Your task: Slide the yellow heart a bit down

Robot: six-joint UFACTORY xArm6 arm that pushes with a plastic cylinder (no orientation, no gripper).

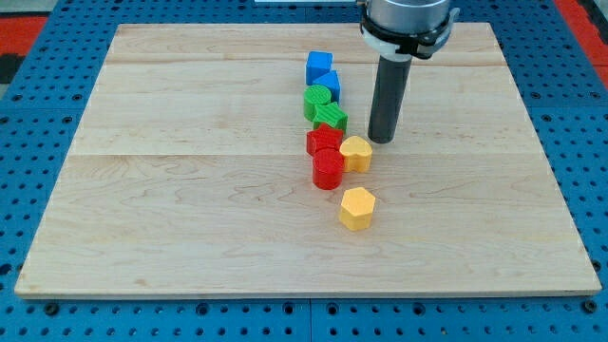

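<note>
The yellow heart [356,153] lies near the board's middle, touching the red blocks on its left. My tip [381,141] stands just to the upper right of the yellow heart, a small gap away. A yellow hexagon [357,208] lies below the heart, apart from it. A red star-shaped block [324,140] and a red cylinder [328,170] sit to the heart's left.
Above the red blocks, a column runs toward the view's top: two green blocks [331,118] [317,99] and two blue blocks [329,83] [318,66]. The wooden board [190,190] lies on a blue perforated table; the arm's housing [404,24] hangs at the top.
</note>
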